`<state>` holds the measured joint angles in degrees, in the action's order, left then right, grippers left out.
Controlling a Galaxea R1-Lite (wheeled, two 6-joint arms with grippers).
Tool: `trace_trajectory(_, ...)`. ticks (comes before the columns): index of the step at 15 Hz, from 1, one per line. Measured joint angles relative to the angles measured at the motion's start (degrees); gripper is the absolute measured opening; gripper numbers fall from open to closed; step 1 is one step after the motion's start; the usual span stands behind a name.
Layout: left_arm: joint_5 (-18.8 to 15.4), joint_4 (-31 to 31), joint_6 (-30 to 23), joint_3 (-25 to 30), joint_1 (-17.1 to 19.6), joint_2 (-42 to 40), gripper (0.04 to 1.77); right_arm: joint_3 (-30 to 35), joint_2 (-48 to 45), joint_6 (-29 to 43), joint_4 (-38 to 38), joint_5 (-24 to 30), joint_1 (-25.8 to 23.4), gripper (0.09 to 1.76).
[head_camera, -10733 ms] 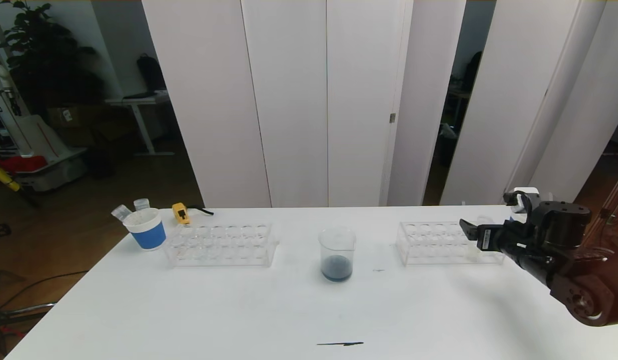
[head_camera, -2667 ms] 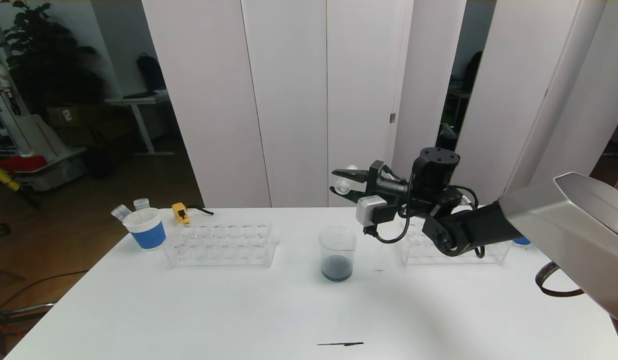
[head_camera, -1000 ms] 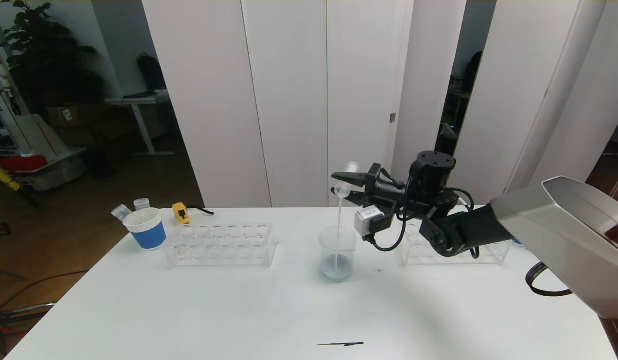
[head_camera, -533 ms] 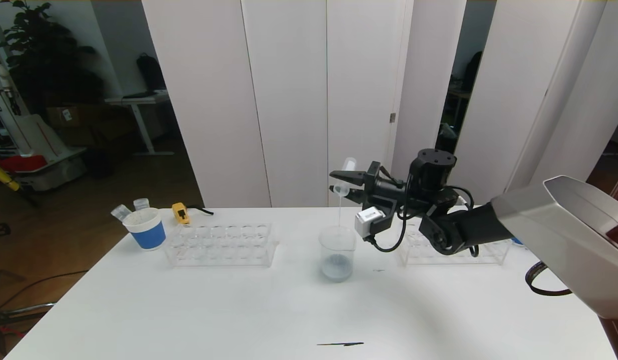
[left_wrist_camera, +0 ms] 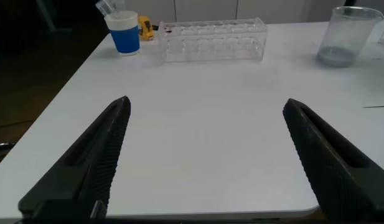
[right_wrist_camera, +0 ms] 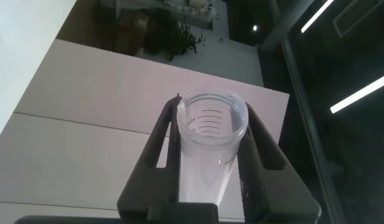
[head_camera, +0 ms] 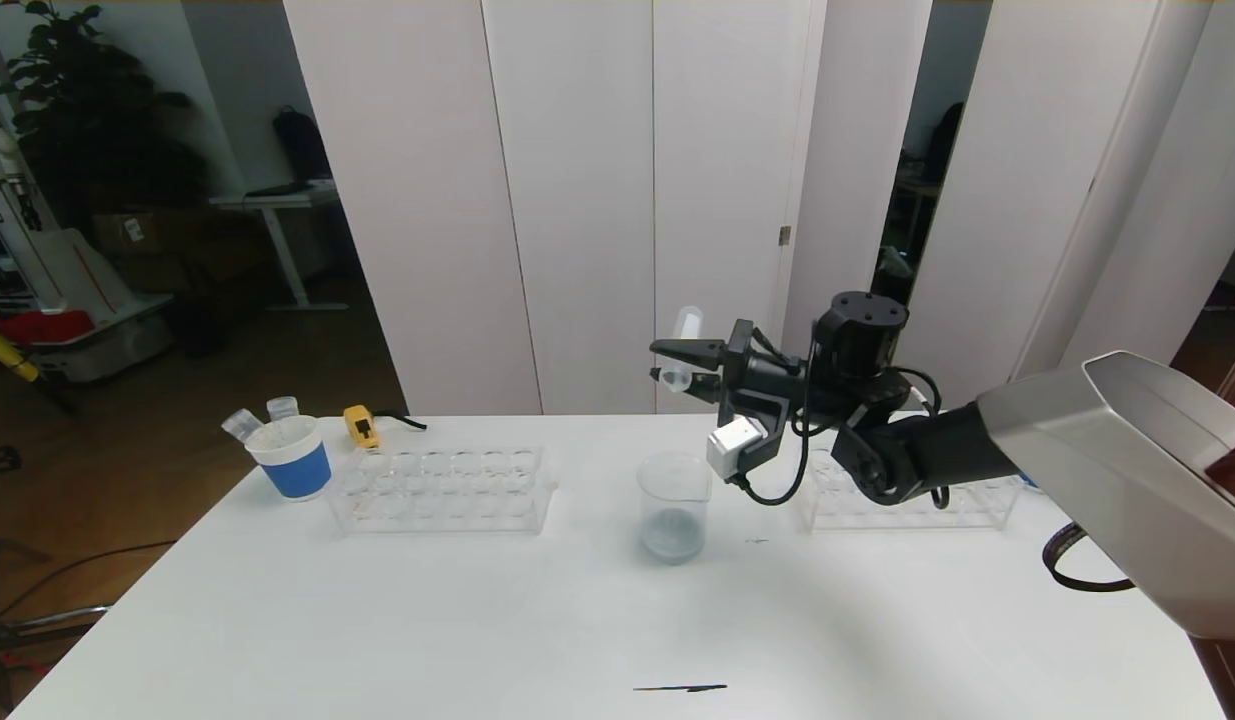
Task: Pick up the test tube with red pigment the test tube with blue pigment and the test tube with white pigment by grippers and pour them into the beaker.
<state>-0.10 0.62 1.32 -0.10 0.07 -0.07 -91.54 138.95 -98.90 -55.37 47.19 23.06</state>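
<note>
My right gripper (head_camera: 680,362) is shut on the test tube with white pigment (head_camera: 685,342) and holds it tipped mouth-down, high above the beaker (head_camera: 674,505). No stream falls from it. In the right wrist view the tube (right_wrist_camera: 211,140) sits between both fingers (right_wrist_camera: 159,146), looking nearly empty with a milky film. The beaker stands mid-table with pale blue-grey liquid at its bottom; it also shows in the left wrist view (left_wrist_camera: 347,36). My left gripper (left_wrist_camera: 206,102) is open and empty over the table's near-left part. No tubes with blue or red pigment are in view.
Two clear tube racks stand on the table, one left (head_camera: 442,490) and one right (head_camera: 897,492) behind my right arm. A blue-banded paper cup (head_camera: 290,457) holds clear tubes at the far left, beside a small yellow object (head_camera: 361,425). A black mark (head_camera: 679,688) lies near the front edge.
The white stream into the beaker has stopped. My right gripper has risen slightly and shifted left with the tube. The beaker's liquid has gone from dark blue to pale blue-grey.
</note>
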Motion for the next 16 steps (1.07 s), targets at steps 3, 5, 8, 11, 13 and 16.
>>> trace_trajectory(3,0.0,0.0,0.0,0.0,0.0,0.0,1.75,-0.1,0.0,0.2,0.0,-0.3,0.1,0.60)
trace_trajectory(5,0.0,0.0,0.0,0.0,0.0,0.0,1.75,0.1,-0.7,1.4,0.1,-2.2,0.4,0.60)
trace_trajectory(8,0.0,0.0,0.0,0.0,0.0,0.0,1.75,0.7,-3.3,6.9,0.3,-7.0,1.4,0.60)
trace_trajectory(11,0.0,0.0,0.0,0.0,0.0,0.0,1.75,1.4,-8.1,12.5,1.2,-15.6,2.8,0.60)
trace_trajectory(13,0.0,0.0,0.0,0.0,0.0,0.0,1.75,2.6,-12.3,15.1,3.4,-24.5,3.2,0.60)
trace_trajectory(16,0.0,0.0,0.0,0.0,0.0,0.0,1.75,7.0,-20.3,30.2,6.9,-39.4,3.5,0.60)
